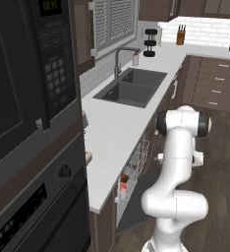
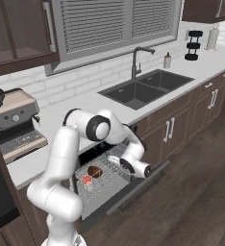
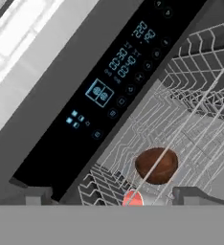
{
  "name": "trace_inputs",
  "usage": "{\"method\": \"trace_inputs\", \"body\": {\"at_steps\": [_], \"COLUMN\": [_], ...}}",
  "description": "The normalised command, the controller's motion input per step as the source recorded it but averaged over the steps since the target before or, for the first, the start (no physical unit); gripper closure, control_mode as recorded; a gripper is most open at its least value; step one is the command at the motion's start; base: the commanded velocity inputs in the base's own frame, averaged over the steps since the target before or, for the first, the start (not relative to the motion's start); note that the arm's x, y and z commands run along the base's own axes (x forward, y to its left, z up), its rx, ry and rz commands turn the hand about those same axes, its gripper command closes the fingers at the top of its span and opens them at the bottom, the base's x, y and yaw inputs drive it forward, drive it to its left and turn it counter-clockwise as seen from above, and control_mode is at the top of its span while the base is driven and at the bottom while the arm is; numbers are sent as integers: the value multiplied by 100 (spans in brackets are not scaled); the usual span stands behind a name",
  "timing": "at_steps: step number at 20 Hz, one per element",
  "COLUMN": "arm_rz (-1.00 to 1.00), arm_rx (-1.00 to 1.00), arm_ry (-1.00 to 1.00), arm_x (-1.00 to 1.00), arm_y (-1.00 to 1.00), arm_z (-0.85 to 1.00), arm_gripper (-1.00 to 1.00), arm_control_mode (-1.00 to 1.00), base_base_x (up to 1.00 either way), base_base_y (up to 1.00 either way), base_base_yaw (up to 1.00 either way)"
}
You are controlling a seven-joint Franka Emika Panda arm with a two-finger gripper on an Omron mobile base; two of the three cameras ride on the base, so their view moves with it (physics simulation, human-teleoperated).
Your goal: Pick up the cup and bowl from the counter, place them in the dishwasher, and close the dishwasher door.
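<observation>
White wire forms the rack [image 3: 190, 95] inside the open dishwasher [image 2: 105, 180], and both task items rest in it. In the right base view the bowl [image 2: 95, 171], dark reddish-brown and glossy, sits in the rack with the cup [image 2: 87, 179] just beside it, toward the near end of the rack. In the hand view the bowl [image 3: 156, 165] lies behind several rack wires, and the reddish top of the cup [image 3: 132, 198] shows at the lower edge, close to the bowl. In the left base view the cup [image 1: 123, 187] appears at the near end of the rack, with the bowl [image 1: 125, 176] just behind it. The dishwasher door [image 2: 133, 190] is lowered, with its dark inner face up and its front edge out over the wooden floor [image 2: 196, 192]. A black control strip [image 3: 109, 91] with pale blue lit symbols runs diagonally across the hand view. The gripper [image 2: 148, 171] is above the rack's right side, over the lowered door; whether its fingers are spread or pressed together cannot be told. The counter [image 1: 117, 123] is white, with a dark double sink [image 1: 131, 86] and a faucet [image 1: 119, 61] set into it.
</observation>
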Motion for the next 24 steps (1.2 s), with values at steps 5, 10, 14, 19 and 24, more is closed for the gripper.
{"method": "trace_inputs", "body": {"at_steps": [5,10,14,19,24], "arm_rz": [-1,0,0,0,0], "arm_rx": [26,35,31,35,28], "arm_ry": [9,12,21,24,16], "arm_x": [-100,-74,-19,0,0], "arm_y": [-96,-100,-91,-44,-15], "arm_z": [6,-14,-63,-100,-100], "arm_gripper": [-100,-100,-100,-100,-100], "arm_control_mode": [-100,-100,-100,-100,-100], "base_base_x": [0,0,0,0,0], "base_base_y": [0,0,0,0,0], "base_base_yaw": [0,0,0,0,0]}}
